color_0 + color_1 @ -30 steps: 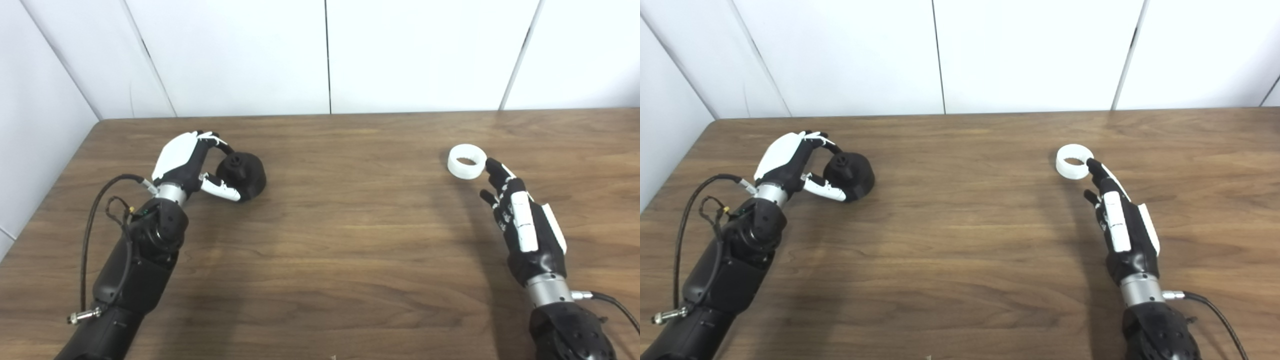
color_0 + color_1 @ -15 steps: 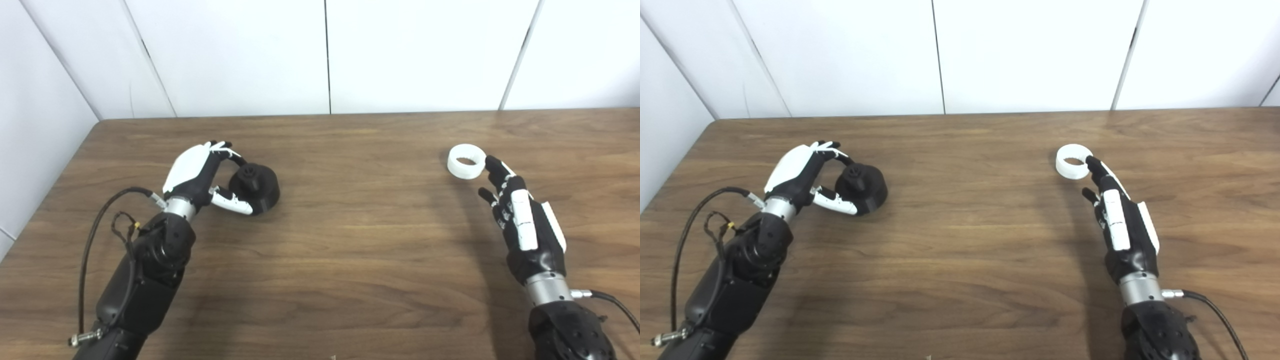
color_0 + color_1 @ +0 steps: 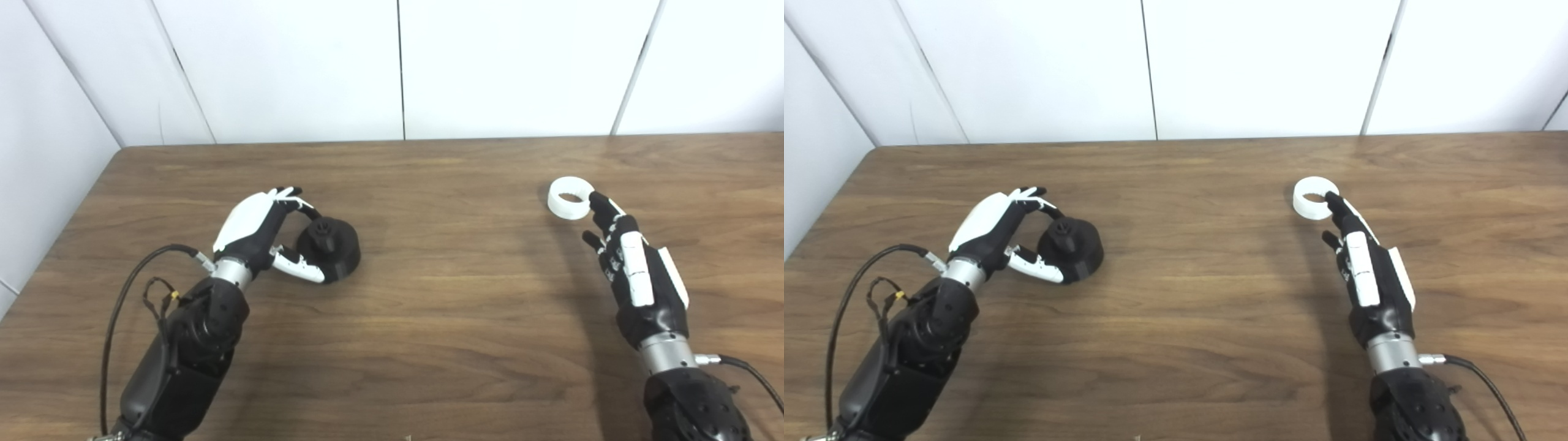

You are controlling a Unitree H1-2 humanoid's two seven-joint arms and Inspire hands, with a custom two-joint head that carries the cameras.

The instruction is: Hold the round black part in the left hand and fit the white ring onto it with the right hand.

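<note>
The round black part [image 3: 331,248] is left of the table's middle, held in my left hand [image 3: 260,236], whose fingers curl over its top and whose thumb lies along its near side. It shows too in the right eye view [image 3: 1072,248]. The white ring [image 3: 569,197] lies flat on the table at the right. My right hand [image 3: 631,269] is open, just near and right of the ring, with its fingertips [image 3: 597,204] at the ring's near right rim. Whether they touch it is unclear.
The wooden table [image 3: 441,306] ends at a white panelled wall behind and at its left edge [image 3: 73,214]. A black cable [image 3: 131,288] loops beside my left forearm, and another cable [image 3: 753,373] leaves my right wrist.
My left hand has carried the black part to the right and nearer along the table. My right hand has shifted slightly left and forward toward the ring, which has not moved.
</note>
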